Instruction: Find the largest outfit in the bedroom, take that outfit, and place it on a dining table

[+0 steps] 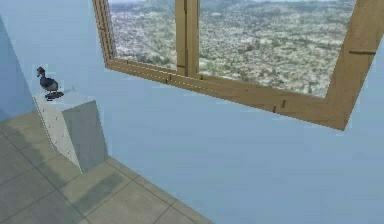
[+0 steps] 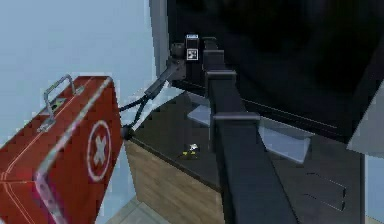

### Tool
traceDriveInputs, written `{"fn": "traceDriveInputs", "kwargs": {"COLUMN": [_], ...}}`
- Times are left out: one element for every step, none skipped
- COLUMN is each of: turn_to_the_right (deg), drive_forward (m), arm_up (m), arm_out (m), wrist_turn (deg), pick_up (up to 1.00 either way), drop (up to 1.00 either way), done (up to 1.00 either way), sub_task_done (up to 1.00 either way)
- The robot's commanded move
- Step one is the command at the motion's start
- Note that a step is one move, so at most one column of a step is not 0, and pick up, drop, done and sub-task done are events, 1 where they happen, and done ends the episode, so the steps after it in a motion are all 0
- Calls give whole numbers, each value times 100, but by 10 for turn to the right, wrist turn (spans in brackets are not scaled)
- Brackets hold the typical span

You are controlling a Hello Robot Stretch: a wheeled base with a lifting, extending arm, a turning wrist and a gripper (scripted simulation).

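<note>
While the tilted red case (image 2: 62, 140) hangs held at the jaws, their state cannot be told.

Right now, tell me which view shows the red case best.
The arm side view: the red case, white cross and handle plain, stands large at its left. The forward view faces a window and a pedestal.

Red case (image 2: 58, 148) with white cross; tan window frame (image 1: 187, 40); blue wall (image 1: 250, 160); black screen (image 2: 280, 50).
</note>
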Motion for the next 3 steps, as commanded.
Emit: {"fn": "traceDriveInputs", "kwargs": {"turn_to_the_right": [0, -450, -450], "drive_forward": [0, 0, 0], "arm_up": [0, 0, 0], "arm_out": [-46, 0, 0], "wrist_turn": [0, 0, 0], "pick_up": [0, 0, 0], "drop": [0, 0, 0], "done": [0, 0, 0], "sub_task_done": [0, 0, 0]}}
